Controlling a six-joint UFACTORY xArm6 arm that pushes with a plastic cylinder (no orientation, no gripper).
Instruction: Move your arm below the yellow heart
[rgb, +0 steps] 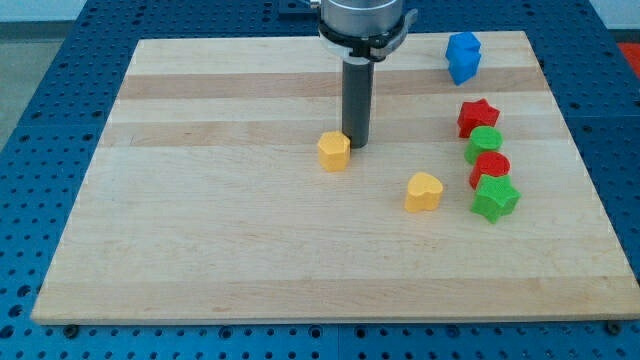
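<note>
Closest to the camera: the green star (495, 198), low on the view's right, just a bit nearer than the yellow heart (424, 191).
Yellow heart: it sits on the table (250, 260), to the view's right of the middle, with bare wood below it.
Tip: my tip (356, 146) is down on the wood, up and to the view's left of the heart, well apart from it.
Yellow block: a small yellow block (334, 151) is right beside my tip, on the view's left. They look like they touch, but I cannot be sure.
Right side row: a red star (477, 116), a green round block (484, 144) and a red block (490, 167) sit packed close above the green star.
Far corner: two blue blocks sit together at the view's top right.
Jaws: I have none, only a rod, so nothing opens, shuts or holds.
Where I must go: I think I should slide down and to the view's right, around the heart, so I do not bump it.
</note>
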